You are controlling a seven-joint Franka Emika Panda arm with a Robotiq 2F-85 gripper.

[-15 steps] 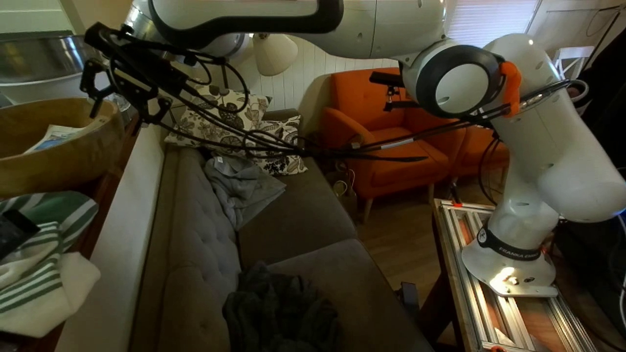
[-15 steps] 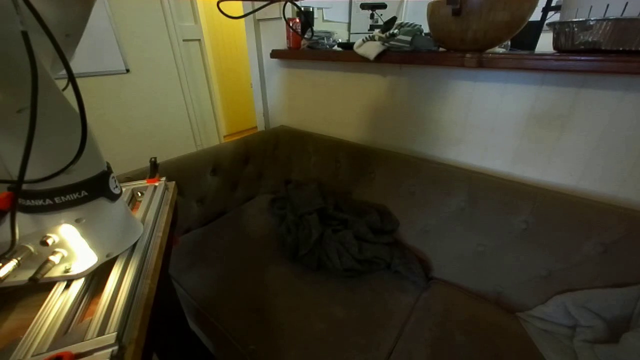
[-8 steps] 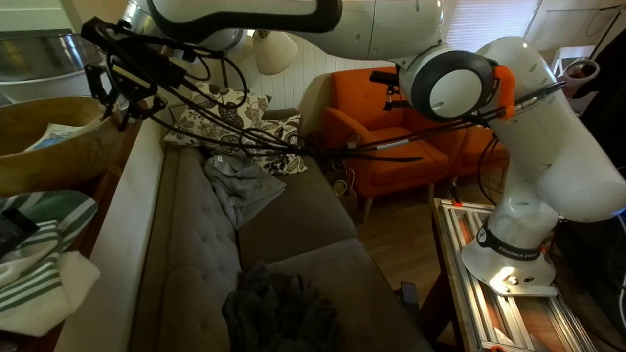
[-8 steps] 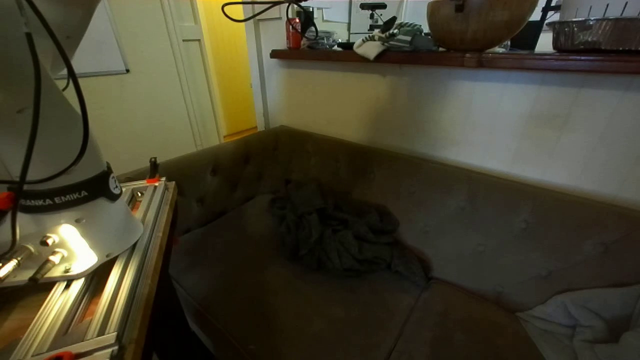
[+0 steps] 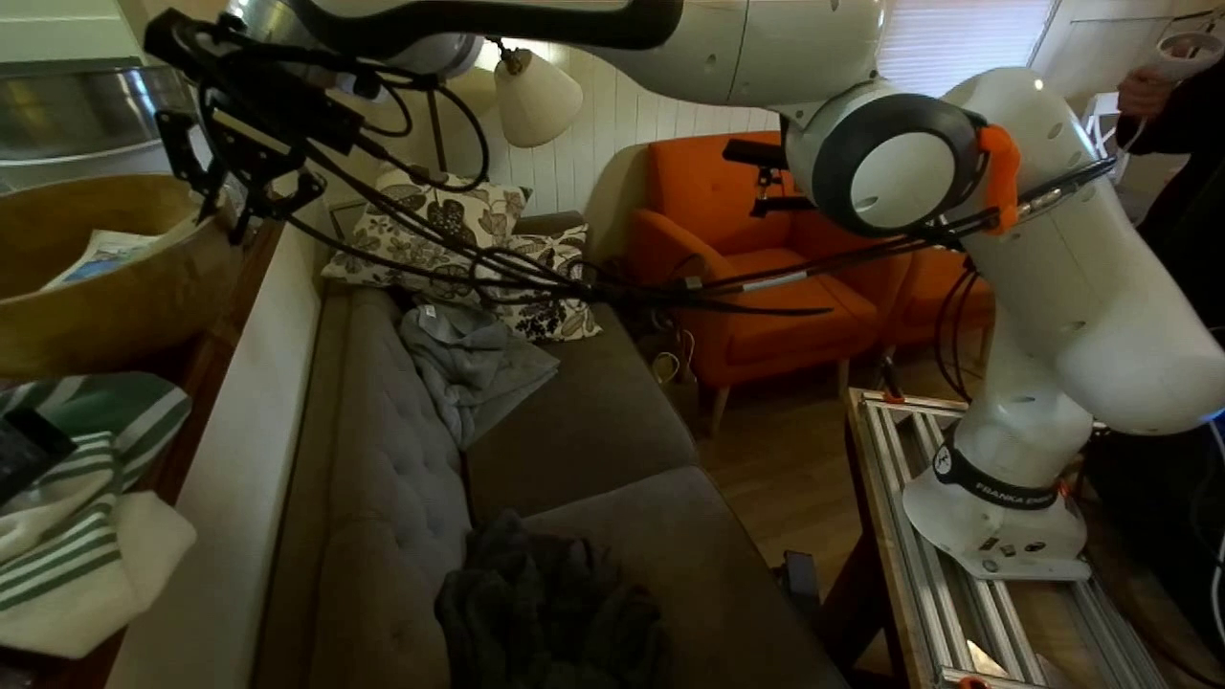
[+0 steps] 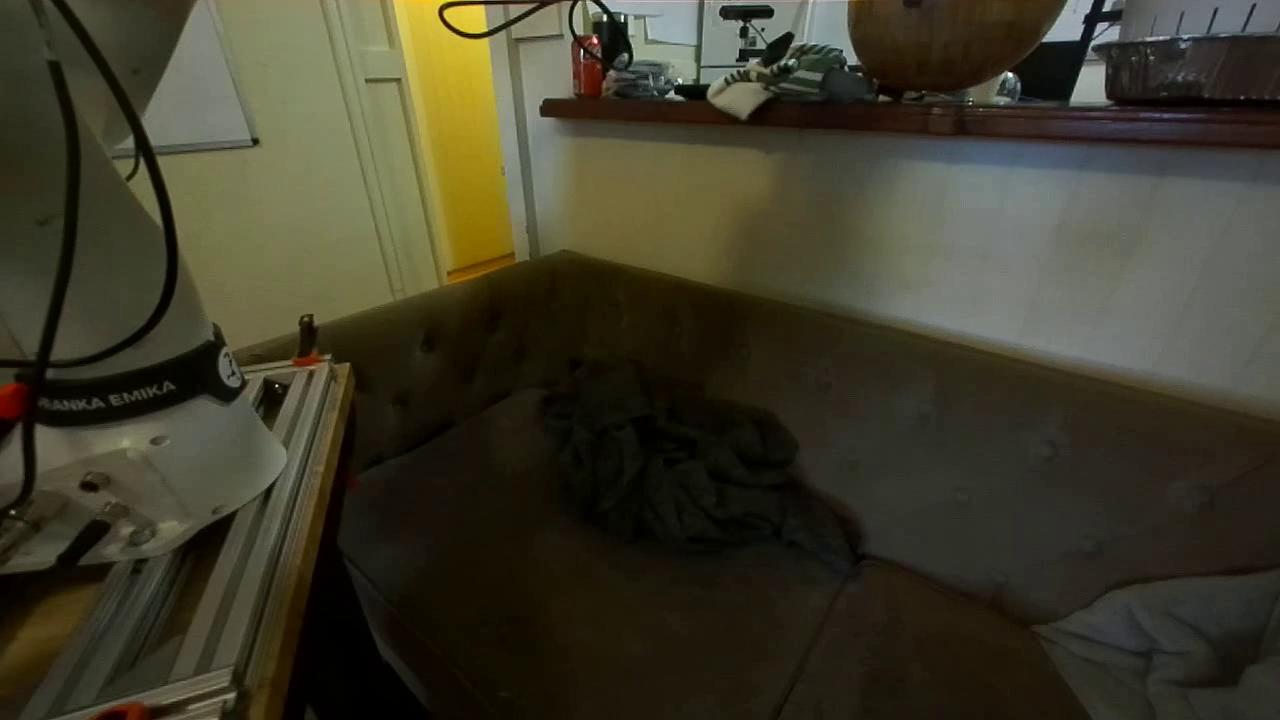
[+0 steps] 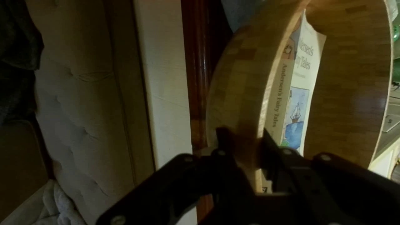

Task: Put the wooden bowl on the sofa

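My gripper (image 7: pixel 245 137) is shut on the near rim of the wooden bowl (image 7: pixel 350 93), one finger outside the wall and one inside. A paperback of fairy tales (image 7: pixel 301 93) lies within the bowl. From outside, the gripper (image 5: pixel 222 222) shows at the bowl's right edge in an exterior view. The bowl (image 6: pixel 950 45), cut off by the top of an exterior view, looks slightly raised over the ledge; whether part of it still touches there I cannot tell. Below the ledge runs the grey-brown sofa (image 5: pixel 593 411), with its tufted back (image 7: pixel 81 93) left in the wrist view.
The red-brown ledge (image 6: pixel 740 115) also carries a striped towel (image 5: pixel 77 536) and a foil pan (image 6: pixel 1190 70). A metal basin (image 5: pixel 86 115) stands behind the bowl. On the sofa lie a dark blanket (image 5: pixel 545 612), a grey blanket (image 5: pixel 478 364) and floral cushions (image 5: pixel 450 211).
The gripper has closed on the rim. Since then gripper and bowl have both risen a little, and the bowl's base sits higher against the ledge.
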